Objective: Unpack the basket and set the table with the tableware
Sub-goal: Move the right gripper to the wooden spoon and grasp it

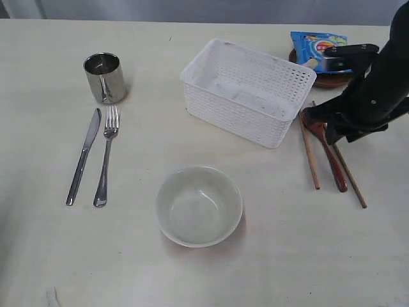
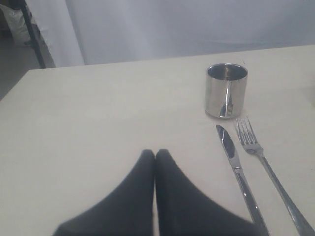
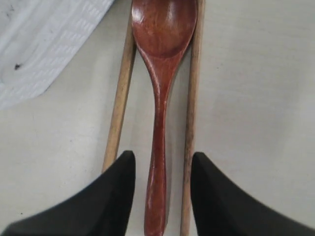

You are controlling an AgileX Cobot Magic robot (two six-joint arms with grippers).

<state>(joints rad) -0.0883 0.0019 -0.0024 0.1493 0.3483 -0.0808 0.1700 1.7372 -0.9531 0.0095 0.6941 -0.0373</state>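
While the right arm (image 1: pixel 377 83) hides its bowl in the exterior view, the reddish-brown spoon (image 3: pixel 161 73) lies between two chopsticks (image 3: pixel 118 103) right beside the basket (image 1: pixel 246 96). Its bowl points to the far edge of the desk (image 1: pixel 51 256), handle tip cut off. Right gripper (image 3: pixel 158 160) stands part open above the handle, and left gripper (image 2: pixel 155 156) is pinched closed.

I can read no text, brand or number in any view. The blue chip bag (image 1: pixel 317 46), just beyond my right gripper (image 3: pixel 158 164), carries printing too small and blurred to make out.
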